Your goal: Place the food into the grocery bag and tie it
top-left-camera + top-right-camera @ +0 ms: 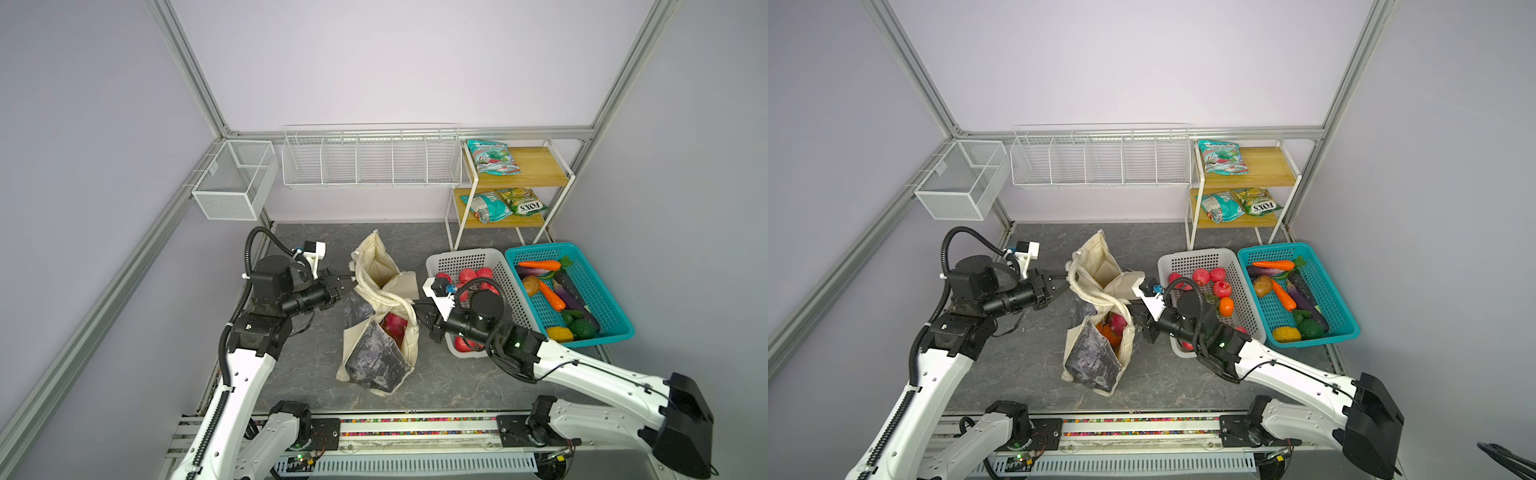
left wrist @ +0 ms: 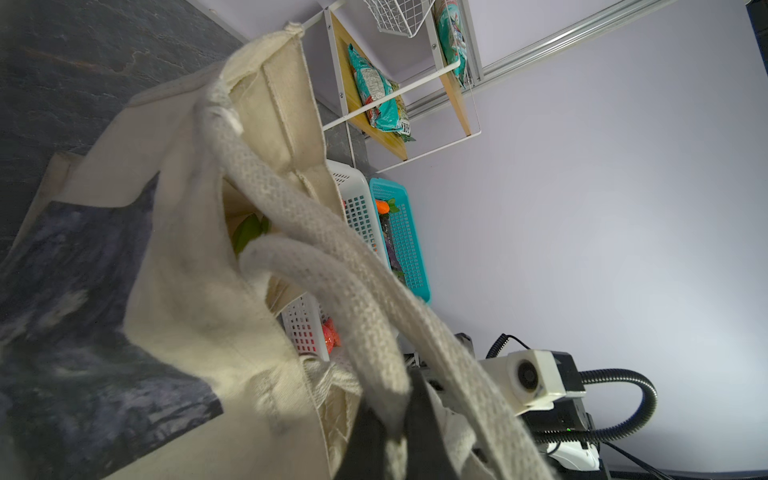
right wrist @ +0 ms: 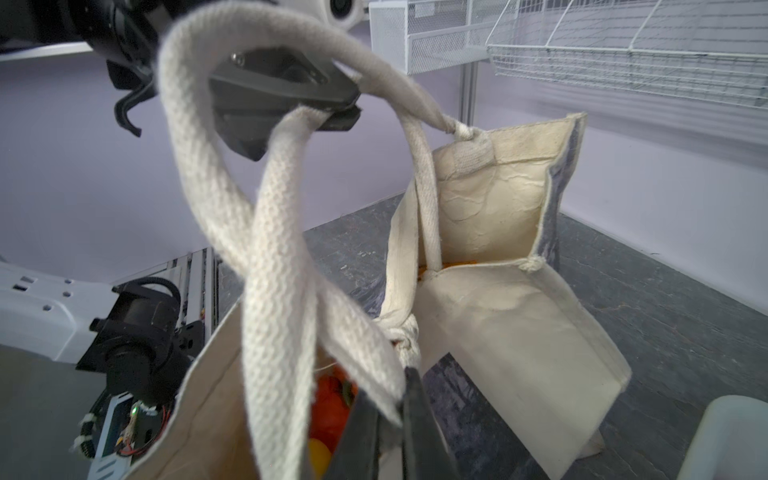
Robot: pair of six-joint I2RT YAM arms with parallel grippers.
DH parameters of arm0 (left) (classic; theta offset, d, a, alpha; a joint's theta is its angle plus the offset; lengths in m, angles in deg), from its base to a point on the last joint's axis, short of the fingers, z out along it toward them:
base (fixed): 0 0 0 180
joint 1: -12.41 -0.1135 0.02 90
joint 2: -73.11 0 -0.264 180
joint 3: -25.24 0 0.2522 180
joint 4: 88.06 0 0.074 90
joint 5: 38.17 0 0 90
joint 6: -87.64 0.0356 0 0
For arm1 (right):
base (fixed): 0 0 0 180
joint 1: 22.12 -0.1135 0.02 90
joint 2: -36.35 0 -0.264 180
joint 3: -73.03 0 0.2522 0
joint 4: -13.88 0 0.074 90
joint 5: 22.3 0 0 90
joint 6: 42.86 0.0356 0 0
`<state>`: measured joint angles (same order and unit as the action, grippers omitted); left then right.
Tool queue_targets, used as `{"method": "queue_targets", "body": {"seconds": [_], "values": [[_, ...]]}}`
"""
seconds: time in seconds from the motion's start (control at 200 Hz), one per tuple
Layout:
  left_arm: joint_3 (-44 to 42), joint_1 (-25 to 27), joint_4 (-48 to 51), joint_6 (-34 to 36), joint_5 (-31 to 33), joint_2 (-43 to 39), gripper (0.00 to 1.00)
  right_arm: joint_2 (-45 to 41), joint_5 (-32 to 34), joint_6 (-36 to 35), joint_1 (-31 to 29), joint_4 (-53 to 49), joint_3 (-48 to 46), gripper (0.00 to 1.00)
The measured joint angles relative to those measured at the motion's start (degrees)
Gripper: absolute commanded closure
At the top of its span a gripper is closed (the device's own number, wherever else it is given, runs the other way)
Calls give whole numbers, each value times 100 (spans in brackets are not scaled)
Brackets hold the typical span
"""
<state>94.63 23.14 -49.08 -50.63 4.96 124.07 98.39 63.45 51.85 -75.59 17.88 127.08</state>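
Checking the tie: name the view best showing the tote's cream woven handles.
Right wrist view: cream woven handles cross close-up, one in the left gripper. Left wrist view crops them; both top views show them small.

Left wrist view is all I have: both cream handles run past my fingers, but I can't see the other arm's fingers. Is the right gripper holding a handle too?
Observer: Yes. The right wrist view shows the right gripper shut on a handle just above the grocery bag.
Operator: Is there food inside?
Observer: A top view shows the pink dragon fruit and an orange fruit in the bag's mouth.
Operator: Is the knot tight?
Observer: No. The handles only cross in loose, open loops between the left gripper and the right.
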Motion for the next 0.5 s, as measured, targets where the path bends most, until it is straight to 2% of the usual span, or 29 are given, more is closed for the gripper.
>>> {"method": "queue_targets", "body": {"seconds": [0.255,0.5], "values": [[-323,-507,527,393,-291,-157,100,-293,496,302,208,398,-431,91],[-444,-1204,1080,789,-671,-197,100,-673,1054,605,240,426,-763,91]]}}
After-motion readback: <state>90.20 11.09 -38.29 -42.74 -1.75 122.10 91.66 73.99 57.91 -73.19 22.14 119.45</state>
